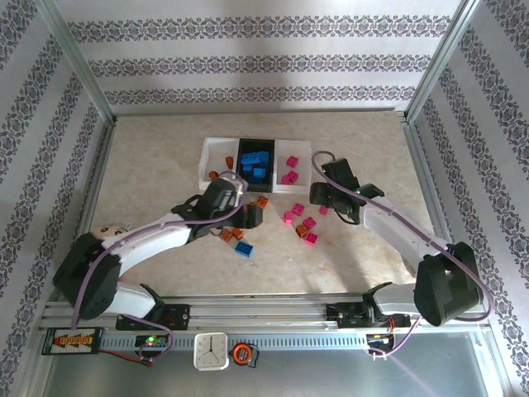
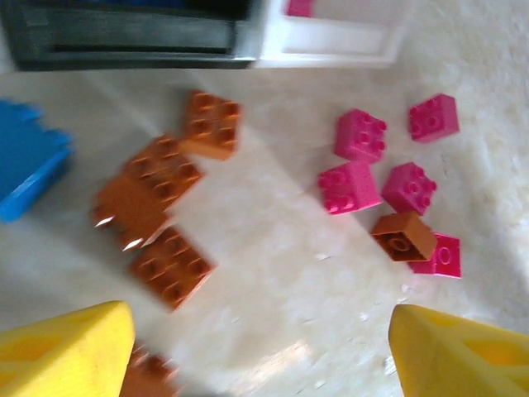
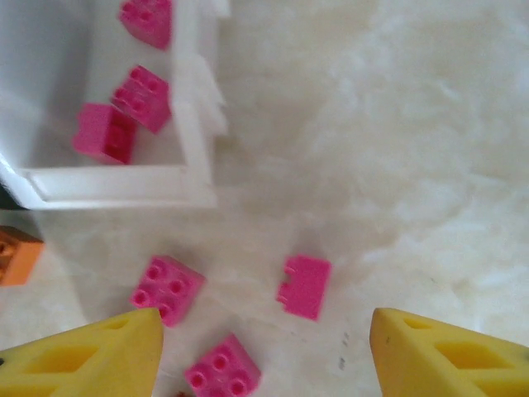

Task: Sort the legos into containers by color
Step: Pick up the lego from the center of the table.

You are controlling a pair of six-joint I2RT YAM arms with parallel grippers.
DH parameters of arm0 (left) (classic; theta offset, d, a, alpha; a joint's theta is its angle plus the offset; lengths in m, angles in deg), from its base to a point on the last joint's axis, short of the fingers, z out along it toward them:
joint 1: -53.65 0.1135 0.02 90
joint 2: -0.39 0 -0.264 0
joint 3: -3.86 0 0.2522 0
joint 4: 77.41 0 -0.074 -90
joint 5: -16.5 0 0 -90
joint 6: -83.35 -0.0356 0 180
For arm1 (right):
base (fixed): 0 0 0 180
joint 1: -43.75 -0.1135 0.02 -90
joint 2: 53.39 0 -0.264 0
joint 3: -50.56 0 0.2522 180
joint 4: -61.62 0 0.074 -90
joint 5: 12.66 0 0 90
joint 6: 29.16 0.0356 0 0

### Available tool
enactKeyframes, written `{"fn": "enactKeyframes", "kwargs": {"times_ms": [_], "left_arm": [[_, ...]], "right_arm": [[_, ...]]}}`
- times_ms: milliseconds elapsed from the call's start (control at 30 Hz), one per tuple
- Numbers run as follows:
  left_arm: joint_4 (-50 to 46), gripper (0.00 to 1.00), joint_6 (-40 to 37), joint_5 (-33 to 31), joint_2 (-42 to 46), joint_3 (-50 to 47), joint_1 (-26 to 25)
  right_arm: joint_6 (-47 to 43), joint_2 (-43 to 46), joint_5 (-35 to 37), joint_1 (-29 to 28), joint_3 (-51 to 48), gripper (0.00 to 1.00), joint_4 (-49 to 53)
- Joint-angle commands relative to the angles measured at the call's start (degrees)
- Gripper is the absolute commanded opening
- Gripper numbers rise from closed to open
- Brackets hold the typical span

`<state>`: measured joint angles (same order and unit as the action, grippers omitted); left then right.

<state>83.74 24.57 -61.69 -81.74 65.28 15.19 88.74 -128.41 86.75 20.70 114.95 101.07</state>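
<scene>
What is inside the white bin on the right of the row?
Three pink bricks lie in the right white bin, no other colour. The right wrist picture cuts off its far end; from above that part looks bare, though small and blurred.

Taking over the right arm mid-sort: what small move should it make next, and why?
Probably lower the right claw onto the pink brick lying on its own. The claw is open and empty, that brick sits just ahead within its opening, and the white bin already holding pink bricks is just beyond.
</scene>
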Motion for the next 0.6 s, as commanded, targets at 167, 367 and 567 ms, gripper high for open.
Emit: {"fn": "enactKeyframes", "kwargs": {"times_ms": [167, 367, 567], "left_arm": [[-1.83, 0.69, -5.21, -2.71, -20.85, 18.53, -7.88], [-4.12, 0.65, -5.45, -5.25, -28.1, 23.65, -9.35], [-4.18, 0.56, -6.15, -8.92, -32.44, 25.88, -9.4]], "right_arm": [[2.01, 10.83, -0.53, 2.84, -6.39, 0.67, 1.12], [1.8, 14.94, -2.29, 3.91, -8.15, 0.67, 1.82], [1.92, 17.18, -3.91, 4.21, -8.9, 0.67, 1.73]]}}
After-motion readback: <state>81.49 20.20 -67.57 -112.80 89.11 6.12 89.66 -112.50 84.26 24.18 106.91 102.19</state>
